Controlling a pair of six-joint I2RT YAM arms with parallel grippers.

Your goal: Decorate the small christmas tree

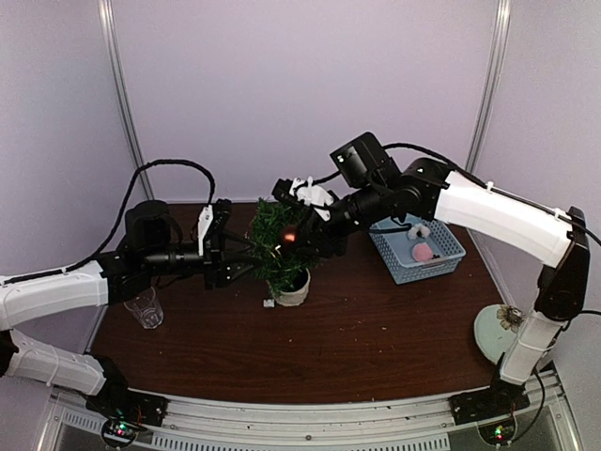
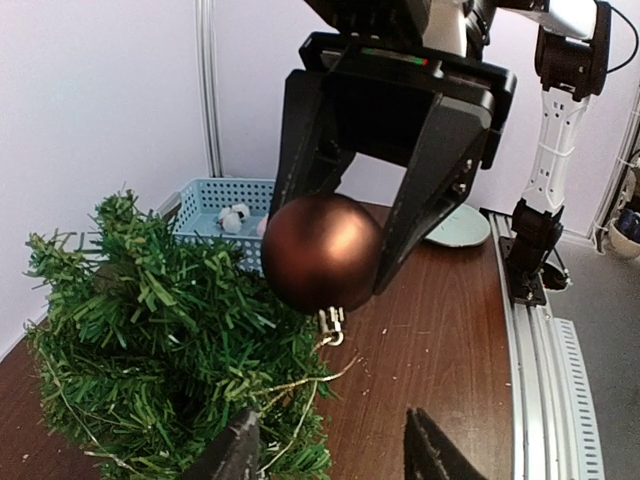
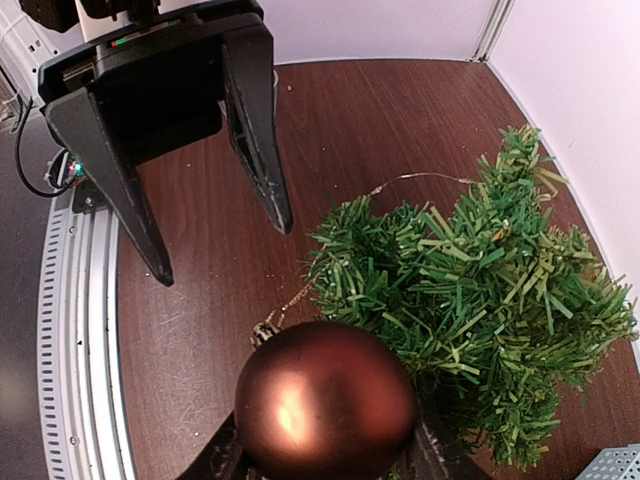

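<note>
Your right gripper [image 2: 330, 258] held the bauble [image 2: 322, 250]; your left gripper [image 1: 246, 254], wide at the tree's [image 1: 280, 235] 9 o'clock, could have toppled it

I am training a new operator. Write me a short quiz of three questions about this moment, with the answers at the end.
1. True or false: the left claw is shut on the small christmas tree.
2. What does the right claw grip? A) a brown ball B) a gold bell C) a red star
3. Fill in: in the top view, the blue basket stands to the ___ of the tree.
Key: 1 false, the left claw is open; 2 A; 3 right.
</note>
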